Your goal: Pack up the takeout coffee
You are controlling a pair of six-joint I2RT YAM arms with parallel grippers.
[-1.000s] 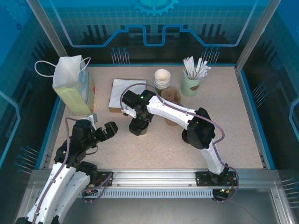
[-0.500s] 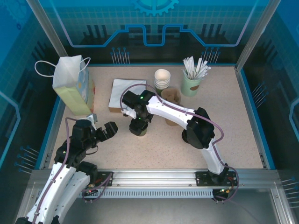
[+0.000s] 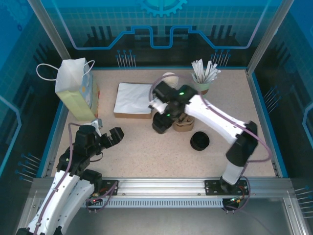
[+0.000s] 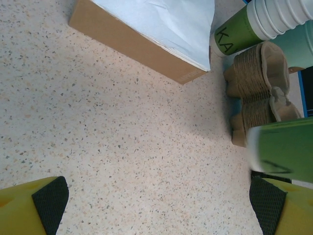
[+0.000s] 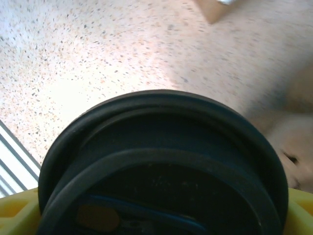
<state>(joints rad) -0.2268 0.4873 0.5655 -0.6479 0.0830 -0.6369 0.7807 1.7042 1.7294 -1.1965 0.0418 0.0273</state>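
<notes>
The takeout coffee (image 4: 286, 149), an olive-green paper cup, hangs blurred just in front of the brown pulp carrier (image 4: 259, 83) in the left wrist view. Its black lid (image 5: 161, 147) takes up the lower half of the right wrist view, wedged between the yellow fingers (image 5: 19, 213). My right gripper (image 3: 163, 123) is shut on it beside the carrier (image 3: 185, 122); from above, the gripper hides the cup. At the near left my left gripper (image 3: 107, 129) stands open over bare table, its two pads (image 4: 49, 200) wide apart.
A white-and-yellow paper bag (image 3: 76, 90) stands at the far left. Behind the cup lies a flat brown box topped with white paper (image 3: 133, 99). A stack of cups (image 3: 169, 77) and a mint cup of sticks (image 3: 203, 78) stand at the back. A black round lid (image 3: 199, 141) lies on the table.
The right gripper closed on the cup, then carried it right and back to the carrier. Its elbow swung right, uncovering the black lid. The left arm stayed still.
</notes>
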